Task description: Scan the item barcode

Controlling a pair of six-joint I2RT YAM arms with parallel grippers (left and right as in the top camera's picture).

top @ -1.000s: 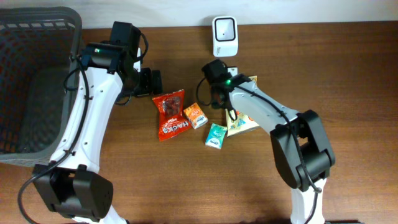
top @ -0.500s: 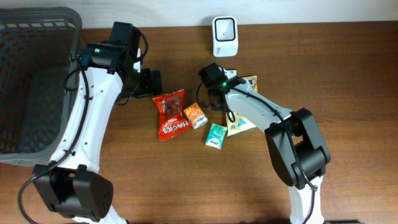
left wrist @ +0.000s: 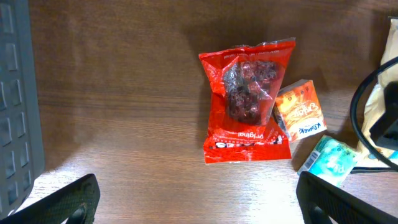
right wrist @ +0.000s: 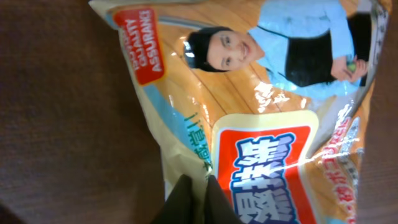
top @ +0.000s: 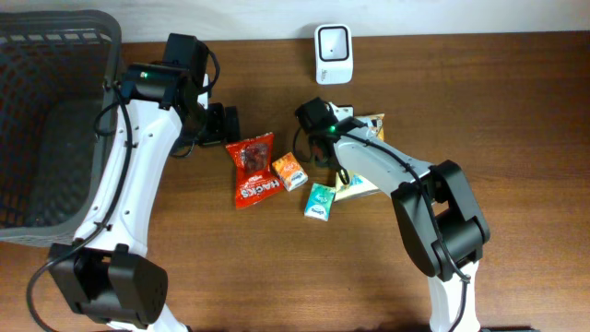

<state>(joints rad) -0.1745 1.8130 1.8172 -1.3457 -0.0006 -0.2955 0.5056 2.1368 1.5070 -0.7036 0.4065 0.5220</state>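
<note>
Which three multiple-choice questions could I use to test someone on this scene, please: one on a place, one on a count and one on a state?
1. Where in the overhead view is the white scanner?
A. at the top, above the packets
B. at the bottom edge
C. at the left edge

2. How many packets lie on the table?
A. two
B. four
C. six

3. How is the left gripper?
A. shut on a packet
B. shut on nothing
C. open, holding nothing

Key:
1 A: it stands at the top edge, above every packet.
2 B: there are a red bag, an orange box, a teal pack and a yellow bag.
3 C: the left wrist view shows its fingers far apart with nothing between them.
</note>
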